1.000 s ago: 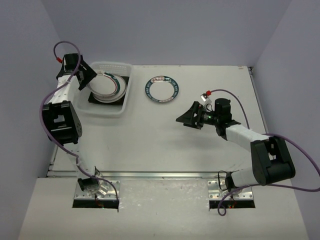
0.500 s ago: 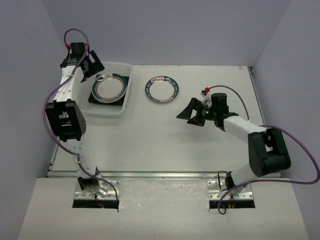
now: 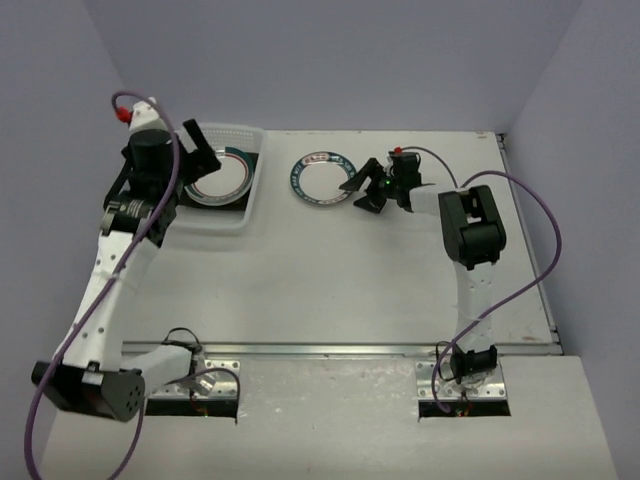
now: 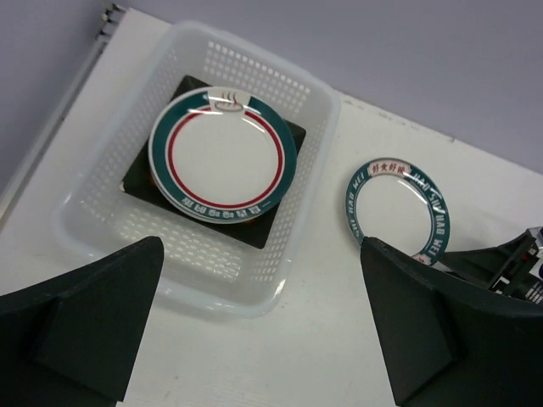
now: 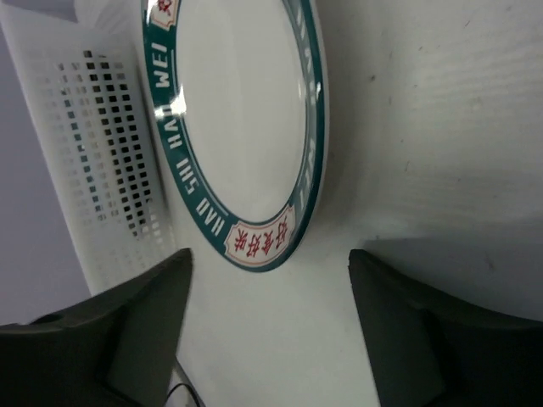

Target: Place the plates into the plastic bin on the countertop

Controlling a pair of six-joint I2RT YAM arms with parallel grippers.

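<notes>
Since half a second earlier, the right arm had swung from mid-table toward the back, and the left arm had drawn up from the bin's far corner. One lone plate (image 3: 323, 178), round with a teal rim, lay flat on the countertop (image 3: 330, 290), just right of the plastic bin (image 3: 215, 226) and apart from it. Inside the bin a top plate (image 4: 222, 157), teal-rimmed with a red ring, sat on a square dark plate (image 4: 265, 227); how many lay beneath I could not tell.

The right gripper (image 3: 358, 192) was low over the surface, forearm reaching leftward, its fingers spread wide with the lone plate's near-right rim just ahead of the gap. Whether a tip touched the rim I could not make out. The left gripper (image 4: 261, 250) hung above the bin, tilted down toward it, fingers spread and holding nothing, its arm stretched back from the near-left base.

The bin stood at the back-left corner, close to the table's left edge. The lone plate sat near the back edge, with the bin's wall on one side and the right gripper on the other. White surface ran from there to the metal front edge (image 3: 330, 349).
</notes>
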